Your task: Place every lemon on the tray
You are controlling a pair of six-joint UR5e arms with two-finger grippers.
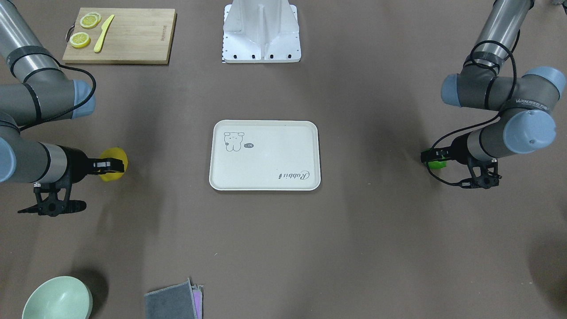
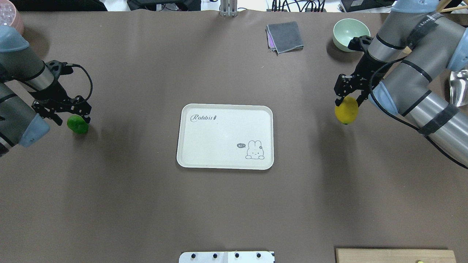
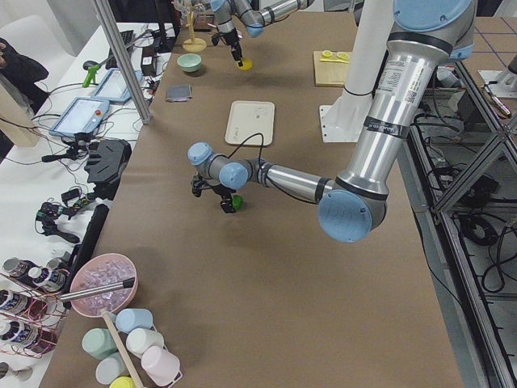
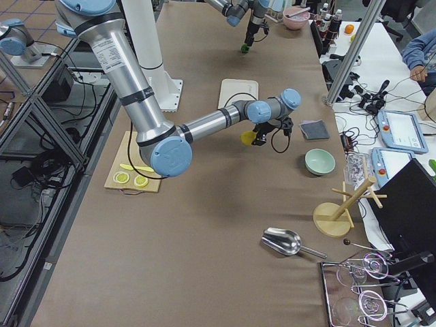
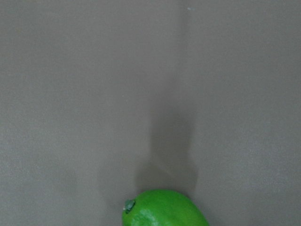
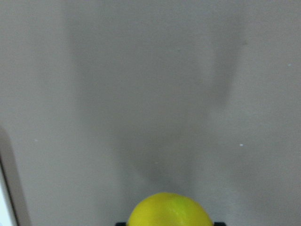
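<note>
The cream-white tray [image 1: 270, 150] [image 2: 219, 138] lies empty at the table's middle. My right gripper [image 2: 349, 100] [image 1: 116, 165] is shut on the yellow lemon [image 2: 346, 111] [image 1: 116, 154] and holds it to the tray's side, apart from it; that lemon fills the bottom of the right wrist view [image 6: 169, 212]. My left gripper [image 2: 73, 121] [image 1: 429, 158] is open and straddles the green lemon [image 2: 77, 125] [image 1: 437, 164], which sits on the table on the tray's other side. The green lemon also shows in the left wrist view [image 5: 164, 209].
A wooden cutting board [image 1: 133, 37] with lemon slices [image 1: 80, 40] and a yellow knife [image 1: 103, 33] sits by the robot's right. A green bowl [image 2: 351, 31] and a grey cloth [image 2: 285, 36] lie at the far edge. The white base mount [image 1: 261, 35] stands behind the tray.
</note>
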